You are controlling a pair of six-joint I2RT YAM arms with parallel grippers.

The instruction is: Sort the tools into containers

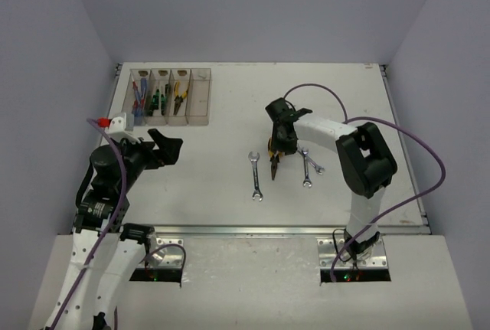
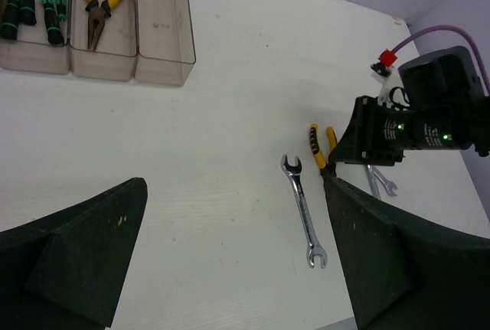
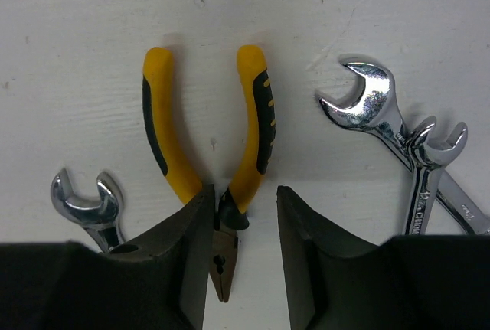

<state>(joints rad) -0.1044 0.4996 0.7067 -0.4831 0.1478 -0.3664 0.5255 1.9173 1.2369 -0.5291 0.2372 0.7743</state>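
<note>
Yellow-handled pliers (image 3: 205, 140) lie on the white table, their head between the fingers of my right gripper (image 3: 241, 192). The jaws are open; the left finger (image 3: 184, 230) touches the pliers' pivot and the right finger stands apart. One silver wrench (image 1: 256, 176) lies left of the pliers, and two crossed wrenches (image 1: 308, 165) lie to their right. The four joined bins (image 1: 200, 121) stand at the far left, holding blue screwdrivers (image 1: 139, 96), green-black screwdrivers (image 1: 158, 99) and pliers (image 1: 179, 96); the rightmost bin is empty. My left gripper (image 1: 167, 148) is open and empty, raised below the bins.
In the left wrist view the lone wrench (image 2: 304, 211) lies on bare table, with the right arm's wrist (image 2: 429, 123) over the pliers (image 2: 318, 142). Purple cables loop from both arms. Walls close the table on three sides.
</note>
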